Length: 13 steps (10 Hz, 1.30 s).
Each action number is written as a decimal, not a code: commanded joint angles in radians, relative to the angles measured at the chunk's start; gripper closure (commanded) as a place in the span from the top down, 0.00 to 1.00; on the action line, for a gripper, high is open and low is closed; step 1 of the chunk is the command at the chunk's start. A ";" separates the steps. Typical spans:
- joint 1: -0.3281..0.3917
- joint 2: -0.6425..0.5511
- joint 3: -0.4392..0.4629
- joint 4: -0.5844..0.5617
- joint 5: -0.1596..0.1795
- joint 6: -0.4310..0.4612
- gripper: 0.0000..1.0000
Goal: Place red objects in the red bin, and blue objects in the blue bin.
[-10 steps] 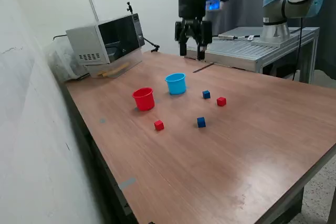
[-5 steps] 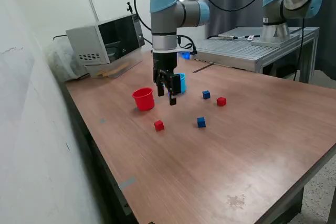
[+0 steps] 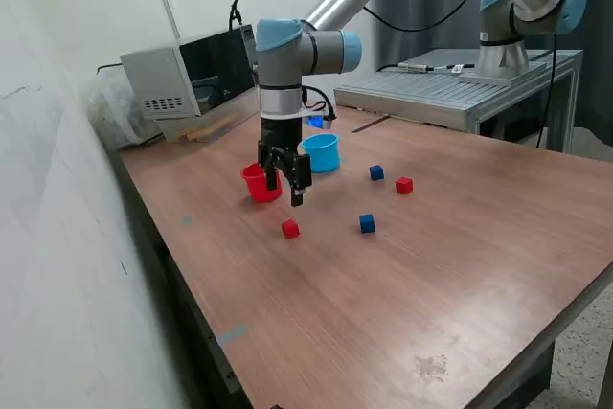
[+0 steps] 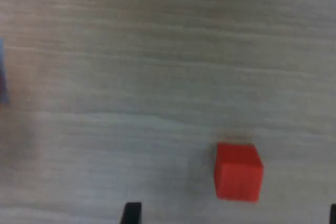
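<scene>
The two-finger claw (image 3: 291,191) is held above the wooden bench (image 3: 460,265), fingers spread apart and nothing gripped. A small solid red cube (image 3: 290,228) lies on the bench just below the claw, in front of the round red plastic cup (image 3: 257,182); in the wrist view the cube (image 4: 238,171) is seen between the fingertips. It is judged light, rigid and smooth-faced. Hold is best taken across two opposite flat faces.
</scene>
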 commanded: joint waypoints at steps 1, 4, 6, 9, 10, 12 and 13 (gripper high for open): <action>-0.001 0.039 -0.007 -0.007 0.001 -0.036 1.00; -0.001 0.057 -0.041 -0.018 0.003 -0.036 1.00; -0.001 0.071 -0.052 -0.024 0.003 -0.036 1.00; -0.001 0.085 -0.053 -0.027 0.004 -0.036 1.00; -0.001 0.085 -0.053 -0.037 0.004 -0.036 1.00; -0.001 0.085 -0.049 -0.048 0.004 -0.034 0.00; 0.000 0.085 -0.041 -0.065 0.004 -0.034 0.00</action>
